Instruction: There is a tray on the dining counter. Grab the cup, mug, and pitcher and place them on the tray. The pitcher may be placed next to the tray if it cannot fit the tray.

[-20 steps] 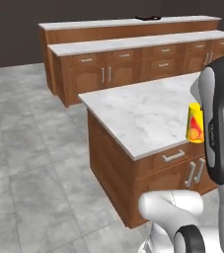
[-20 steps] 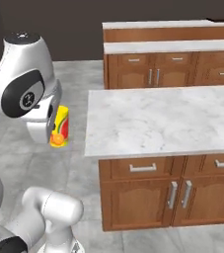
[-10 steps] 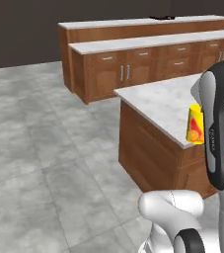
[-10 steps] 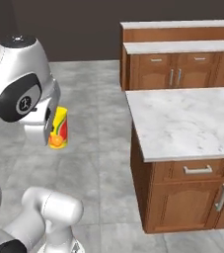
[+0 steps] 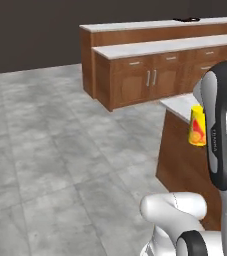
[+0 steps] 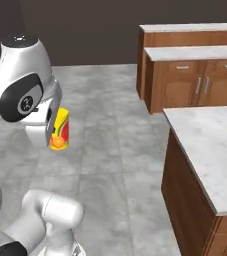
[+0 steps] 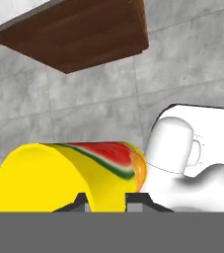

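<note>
We see the two-finger gripper (image 7: 106, 200) clamped on the small yellow handleless cup (image 7: 69, 175), carried upright in mid-air above the grey tiled floor (image 5: 60, 165), beside the marble-topped cabinet counter (image 6: 212, 145).

Arm hides part of the cup (image 5: 197, 131); dining counter (image 5: 185, 26) cut off rightward.

The yellow cup (image 6: 59, 129) with its red-orange mark hangs upright in the air above the grey floor, held against the white arm, well apart from the marble-topped desk (image 6: 210, 140).
</note>
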You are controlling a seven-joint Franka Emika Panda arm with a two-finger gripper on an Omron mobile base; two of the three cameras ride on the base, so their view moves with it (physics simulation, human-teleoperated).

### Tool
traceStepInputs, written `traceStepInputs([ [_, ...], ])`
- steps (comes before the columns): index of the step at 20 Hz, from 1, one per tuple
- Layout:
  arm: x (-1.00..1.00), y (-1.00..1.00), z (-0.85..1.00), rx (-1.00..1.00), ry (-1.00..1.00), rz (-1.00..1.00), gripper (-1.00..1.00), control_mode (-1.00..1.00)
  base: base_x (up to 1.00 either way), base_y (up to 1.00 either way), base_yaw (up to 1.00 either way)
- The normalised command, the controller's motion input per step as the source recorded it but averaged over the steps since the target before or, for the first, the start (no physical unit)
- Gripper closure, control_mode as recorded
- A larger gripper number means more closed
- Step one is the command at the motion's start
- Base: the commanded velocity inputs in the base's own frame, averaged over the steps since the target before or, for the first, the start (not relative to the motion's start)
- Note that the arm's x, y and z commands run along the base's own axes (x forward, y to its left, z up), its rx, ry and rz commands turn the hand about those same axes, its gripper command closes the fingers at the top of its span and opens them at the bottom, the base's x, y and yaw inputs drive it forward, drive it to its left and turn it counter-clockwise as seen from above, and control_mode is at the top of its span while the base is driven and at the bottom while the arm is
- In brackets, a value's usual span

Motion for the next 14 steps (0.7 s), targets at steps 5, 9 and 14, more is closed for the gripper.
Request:
traceStepInputs([
  [5,0.0,0.0,0.0,0.0,0.0,0.0,1.0,1.0,1.0,1.0,0.37],
  [9,0.0,0.0,0.0,0.0,0.0,0.0,1.0,1.0,1.0,0.97,0.36],
  [14,0.0,0.0,0.0,0.0,0.0,0.0,1.0,1.0,1.0,0.43,0.03],
])
